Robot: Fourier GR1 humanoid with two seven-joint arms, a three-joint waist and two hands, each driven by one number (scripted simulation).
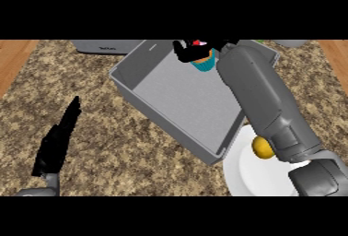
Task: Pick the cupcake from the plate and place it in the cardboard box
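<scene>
Left hand rests flat-fingered near the counter's left edge, holding nothing. Further right the grey box sits open, its floor bare with plenty of room. The right hand, fingers curled round the cupcake, hangs over the box's far corner; only lowering and release seem left. The plate, at the near right corner, keeps a yellow piece

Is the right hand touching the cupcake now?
Touching. The head view shows the right hand with fingers curled round the cupcake, held above the box.
</scene>
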